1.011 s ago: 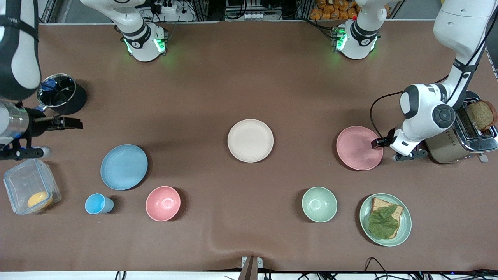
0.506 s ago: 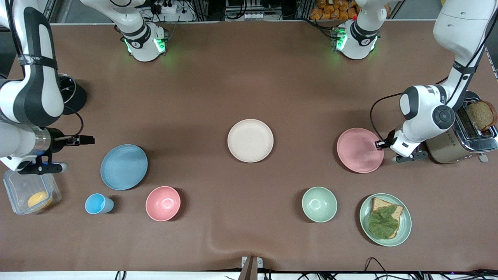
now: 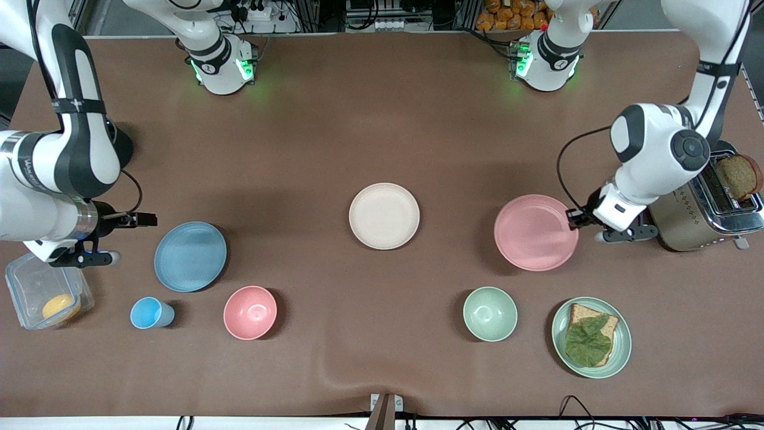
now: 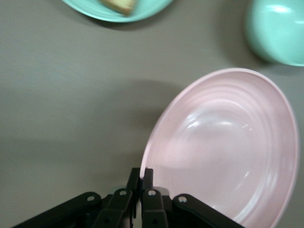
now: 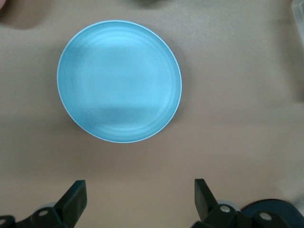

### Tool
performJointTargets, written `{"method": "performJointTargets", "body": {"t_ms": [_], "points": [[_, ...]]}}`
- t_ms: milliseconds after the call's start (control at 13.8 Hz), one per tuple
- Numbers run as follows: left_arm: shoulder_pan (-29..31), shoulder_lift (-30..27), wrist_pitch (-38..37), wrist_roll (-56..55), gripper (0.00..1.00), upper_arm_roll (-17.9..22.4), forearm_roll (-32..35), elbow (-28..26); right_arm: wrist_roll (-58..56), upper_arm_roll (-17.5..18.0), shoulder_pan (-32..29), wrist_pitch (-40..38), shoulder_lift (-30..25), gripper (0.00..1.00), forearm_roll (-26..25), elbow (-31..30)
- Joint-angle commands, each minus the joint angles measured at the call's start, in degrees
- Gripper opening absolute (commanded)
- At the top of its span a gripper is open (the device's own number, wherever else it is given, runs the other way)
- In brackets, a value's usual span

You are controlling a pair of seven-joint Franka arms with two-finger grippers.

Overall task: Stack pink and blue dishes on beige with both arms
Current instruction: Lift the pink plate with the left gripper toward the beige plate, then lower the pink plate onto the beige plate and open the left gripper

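- Your pink plate [image 3: 535, 232] is off the desk at the left arm's end — it hangs over the brown surface between the beige plate [image 3: 384, 215] and the toaster [image 3: 707, 209], and the shadow it throws on the desk says it is lifted, probably so it can travel without dragging.
- The left end effector [image 3: 575, 218] is clamped on that plate's rim at the edge toward the toaster; in the left wrist view the fingers [image 4: 147, 190] pinch the thin rim [image 4: 148, 161] together, which seems the only hold a flat plate offers.
- With a grip at one edge, the plate tilts in that wrist view, so I would judge it could slip or swing if you move it fast.
- The beige plate lies flat near the middle of the desk, bare — nothing is stacked on it yet, so the task looks to be at its first carry.
- The blue plate [image 3: 190, 256] rests flat on the desk toward the right arm's end, nearer the front edge than the beige one.
- Your right end effector [image 3: 146, 220] hovers over the desk just beside the blue plate's rim with its fingers spread apart, as the right wrist view shows — a likely line-up for a rim pinch.
- Near the front edge stand a blue cup [image 3: 151, 313], a pink bowl [image 3: 250, 312] and a green bowl [image 3: 490, 313]; keep clear of them.
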Motion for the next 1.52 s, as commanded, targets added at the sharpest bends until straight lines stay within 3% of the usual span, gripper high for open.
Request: {"method": "performJointTargets", "body": {"t_ms": [0, 217, 361, 578, 794, 1228, 1444], "points": [[0.05, -2.17, -2.27, -9.67, 0.0, -7.55, -3.04, 0.13, -0.2, 0.68, -0.95, 1.66, -3.35, 1.0, -0.54, -4.11], [-1.87, 0.73, -1.66, -23.65, 0.0, -16.26, -2.69, 2.59, -0.29, 0.68, -1.56, 6.21, -3.52, 1.0, -0.54, -7.62], [-6.69, 2.92, -1.04, -29.04, 0.0, -16.63, -2.25, 3.56, -0.38, 0.6, -1.74, 9.21, -3.61, 1.0, -0.54, -9.38], [-9.17, 6.7, 1.06, -30.63, 0.0, -16.63, -2.25, 4.26, -1.17, 0.59, -2.97, 10.79, -2.91, 1.0, -0.62, -9.56], [-13.82, 11.7, 7.12, -34.14, 0.0, -16.28, -1.29, 4.18, -2.84, 0.68, -4.47, 14.92, -0.54, 1.0, -0.36, -9.48], [-16.2, 19.45, 10.3, -45.03, 0.0, -16.19, 12.85, 6.72, -2.49, 0.95, -3.77, 17.92, 6.83, 1.0, 4.29, -5.09], [-16.74, 21.47, 10.3, -47.07, 0.0, -15.76, 15.5, 9.01, -2.23, 0.95, -3.06, 18.27, 9.92, 1.0, 4.56, -3.5]]}}
